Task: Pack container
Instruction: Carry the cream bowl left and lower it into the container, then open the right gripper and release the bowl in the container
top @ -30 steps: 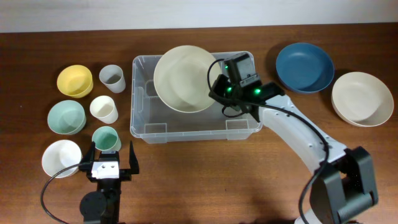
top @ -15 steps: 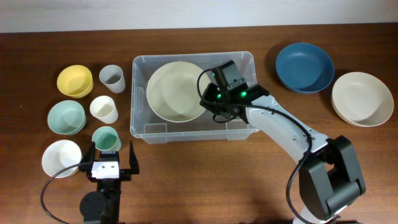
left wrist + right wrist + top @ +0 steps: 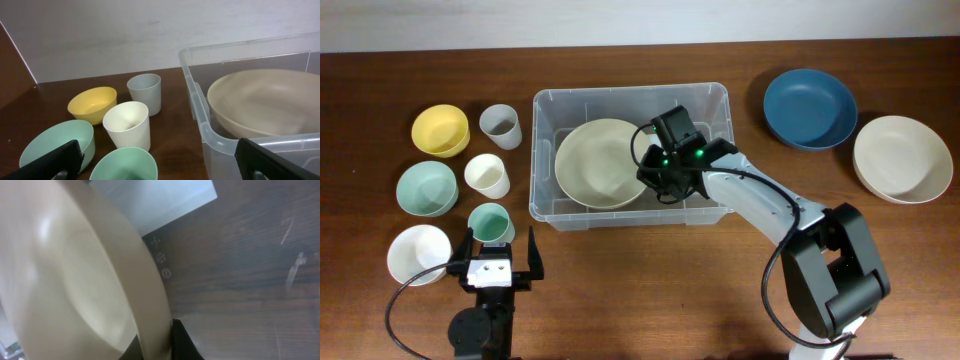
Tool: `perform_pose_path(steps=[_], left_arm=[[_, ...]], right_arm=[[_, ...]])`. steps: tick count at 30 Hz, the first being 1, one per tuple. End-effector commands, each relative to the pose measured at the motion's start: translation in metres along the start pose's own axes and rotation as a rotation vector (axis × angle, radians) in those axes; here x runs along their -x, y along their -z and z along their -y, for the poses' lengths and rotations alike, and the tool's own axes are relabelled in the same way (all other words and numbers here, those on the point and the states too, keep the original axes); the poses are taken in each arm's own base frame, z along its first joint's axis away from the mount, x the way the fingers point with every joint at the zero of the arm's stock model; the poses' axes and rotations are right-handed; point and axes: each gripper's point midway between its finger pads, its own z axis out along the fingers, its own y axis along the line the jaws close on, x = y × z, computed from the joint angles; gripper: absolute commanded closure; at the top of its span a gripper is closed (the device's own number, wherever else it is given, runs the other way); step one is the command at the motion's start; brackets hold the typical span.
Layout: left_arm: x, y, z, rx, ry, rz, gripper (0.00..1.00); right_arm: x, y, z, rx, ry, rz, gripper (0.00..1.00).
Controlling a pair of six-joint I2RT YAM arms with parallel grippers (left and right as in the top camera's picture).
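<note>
The clear container [image 3: 546,205] stands mid-table and shows at the right of the left wrist view [image 3: 197,100]. My right gripper [image 3: 650,175] is inside it, shut on the rim of a large cream bowl [image 3: 598,162] that lies low in the bin. The right wrist view shows the fingers [image 3: 156,342] pinching that bowl's rim [image 3: 75,280], with the container's clear plastic [image 3: 160,200] behind. My left gripper [image 3: 499,262] is open and empty at the table's front left, just in front of a green cup [image 3: 490,221].
Left of the container stand a yellow bowl [image 3: 441,129], grey cup [image 3: 501,125], green bowl [image 3: 427,188], cream cup [image 3: 487,175] and white bowl [image 3: 418,254]. Right of it are a blue bowl [image 3: 809,107] and a cream bowl [image 3: 902,157].
My right gripper has carried the large cream bowl down and leftward, from tilted above the container's rim to low inside it. The left arm has not moved.
</note>
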Motion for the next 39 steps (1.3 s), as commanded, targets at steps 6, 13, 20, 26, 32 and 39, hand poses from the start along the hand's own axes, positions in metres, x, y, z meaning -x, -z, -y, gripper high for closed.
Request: perform_pose_path(steps=[6,13,20,26,32,39], left_arm=[[-0.002,0.0,-0.001,0.008,-0.016,-0.001,0.01],[-0.002,0.0,-0.002,0.008,-0.016,-0.001,0.01],[-0.002,0.0,-0.001,0.008,-0.016,-0.001,0.01],[-0.002,0.0,-0.001,0.008,-0.016,-0.001,0.01],[-0.002,0.0,-0.001,0.008,-0.016,-0.001,0.01],[-0.002,0.0,-0.001,0.008,-0.016,-0.001,0.01]], right_arm=[[-0.01,-0.002,-0.007,0.024,-0.002,-0.041,0.54],[-0.008,-0.001,-0.007,0.024,0.058,-0.036,0.45],[0.005,0.008,-0.01,0.019,0.155,-0.011,0.43],[0.022,0.014,0.007,-0.02,0.121,0.007,0.41],[0.043,0.018,0.022,-0.06,0.149,0.059,0.58],[0.058,0.021,0.03,-0.103,0.196,0.118,0.96]])
